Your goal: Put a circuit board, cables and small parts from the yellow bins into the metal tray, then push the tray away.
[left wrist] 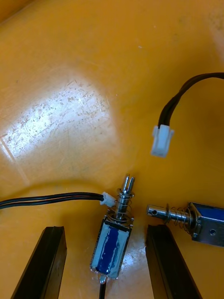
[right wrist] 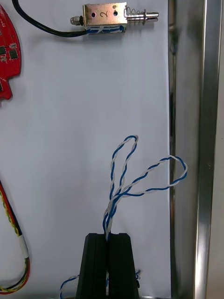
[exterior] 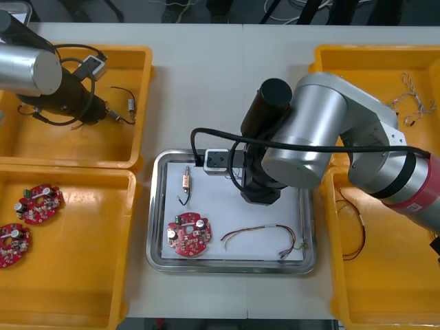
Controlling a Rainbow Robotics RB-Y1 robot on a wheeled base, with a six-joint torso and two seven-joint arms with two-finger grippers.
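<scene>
Pinching the blue and white cable (right wrist: 140,182) tight, the right gripper (right wrist: 111,236) sits over the metal tray (right wrist: 196,140), loops fanned just beside its wall; a release looks due. In a yellow bin (left wrist: 70,70), the left gripper (left wrist: 106,229) has fingers spread, a small metal part (left wrist: 111,245) between them, its long axis nearly along the fingers

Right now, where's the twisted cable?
In the right wrist view, the right claw pinches the blue and white cable inside the metal tray, beside its wall.

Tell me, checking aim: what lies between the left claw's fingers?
A blue-bodied small metal part sits inside the open left claw, per the left wrist view.
</scene>
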